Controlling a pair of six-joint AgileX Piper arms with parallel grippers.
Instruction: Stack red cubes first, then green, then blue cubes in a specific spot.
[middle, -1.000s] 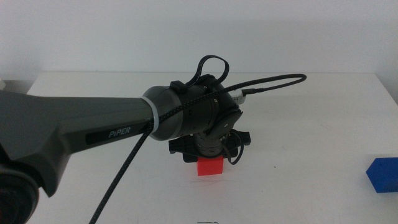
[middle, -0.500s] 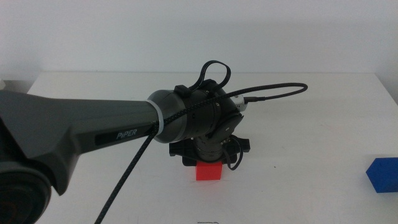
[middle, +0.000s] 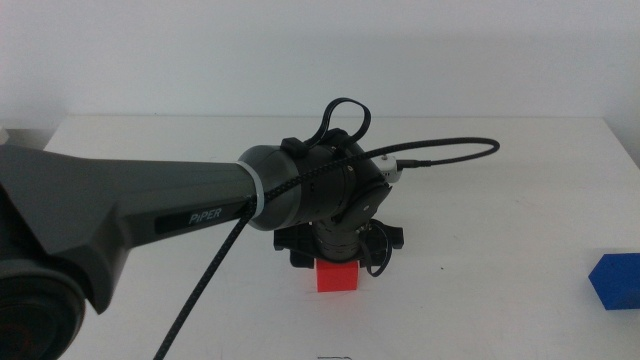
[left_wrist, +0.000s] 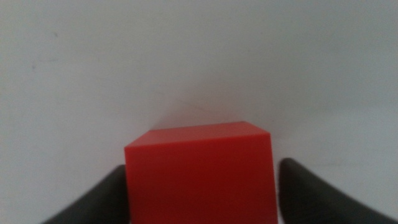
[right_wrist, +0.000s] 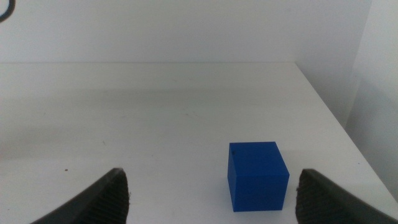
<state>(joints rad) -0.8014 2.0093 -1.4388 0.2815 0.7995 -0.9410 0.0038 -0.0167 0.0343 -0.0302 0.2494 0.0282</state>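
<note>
Left wrist view, red cube (left_wrist: 199, 177) between left claw (left_wrist: 200, 193) jaws

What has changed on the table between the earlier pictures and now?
The left hand with the red cube has shifted a little toward the camera, lower in the middle view; most of that came early. The cube sits between its open fingers, with a gap showing on one side. The blue cube stayed at the table's right edge, and the white table looks the same.
</note>
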